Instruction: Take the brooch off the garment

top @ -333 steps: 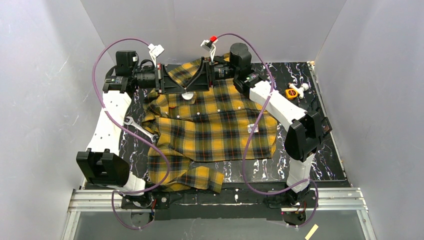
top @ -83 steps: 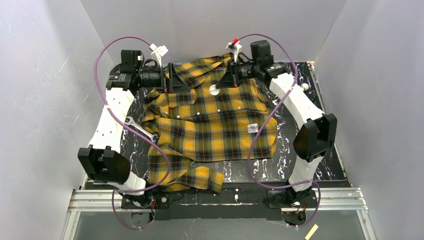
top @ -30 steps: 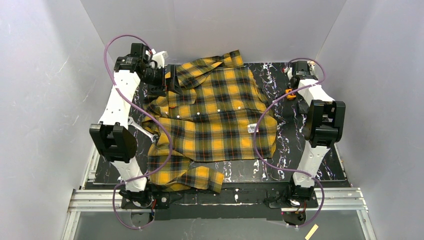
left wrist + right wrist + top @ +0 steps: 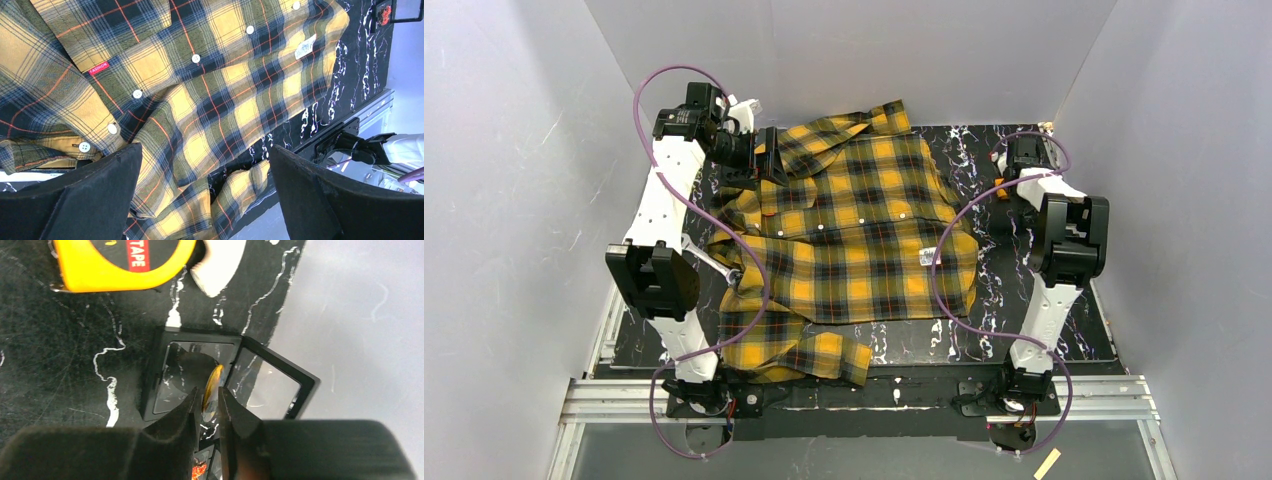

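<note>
Right gripper [image 4: 209, 396] tips barely apart, brooch [image 4: 214, 382] (edge-on, gold-rimmed) between them, over an open black clear-paned case [image 4: 165, 375] at the bench [image 4: 60, 350] edge; yellow tape measure [image 4: 120, 262] beyond.

Garment [image 4: 864, 230] on table [image 4: 1084, 330], tape measure [image 4: 115, 265] to right.

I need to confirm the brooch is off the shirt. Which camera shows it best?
Right wrist: the brooch stands edge-on between the right gripper's fingertips, over a black box. In the top view the right arm hides it; the left wrist shows shirt, no brooch.
</note>
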Action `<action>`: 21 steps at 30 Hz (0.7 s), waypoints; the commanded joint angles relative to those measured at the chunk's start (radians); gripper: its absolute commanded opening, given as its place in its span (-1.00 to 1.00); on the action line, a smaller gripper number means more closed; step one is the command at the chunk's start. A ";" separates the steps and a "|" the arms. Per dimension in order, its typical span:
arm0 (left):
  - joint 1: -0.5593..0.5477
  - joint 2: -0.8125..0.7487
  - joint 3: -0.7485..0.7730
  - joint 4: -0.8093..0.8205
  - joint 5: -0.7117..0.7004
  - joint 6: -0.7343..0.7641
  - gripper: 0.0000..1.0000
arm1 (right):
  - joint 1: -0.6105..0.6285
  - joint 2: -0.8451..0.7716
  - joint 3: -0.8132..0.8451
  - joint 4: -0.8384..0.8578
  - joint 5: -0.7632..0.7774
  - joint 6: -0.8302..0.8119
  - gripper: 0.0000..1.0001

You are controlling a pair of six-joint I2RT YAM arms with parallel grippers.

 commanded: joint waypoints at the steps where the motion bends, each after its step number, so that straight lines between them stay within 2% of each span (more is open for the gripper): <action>1: 0.000 0.010 0.037 -0.030 0.020 0.018 0.97 | -0.001 0.016 0.044 -0.037 -0.052 0.021 -0.44; 7: 0.000 0.013 0.041 -0.032 0.021 0.023 0.97 | 0.006 0.015 0.069 -0.062 -0.080 0.034 -0.38; 12: -0.001 0.014 0.043 -0.037 0.024 0.032 0.97 | 0.015 0.003 0.094 -0.090 -0.124 0.048 -0.24; 21: 0.005 0.023 0.057 -0.084 -0.023 0.110 0.97 | 0.031 -0.040 0.174 -0.159 -0.247 0.073 0.14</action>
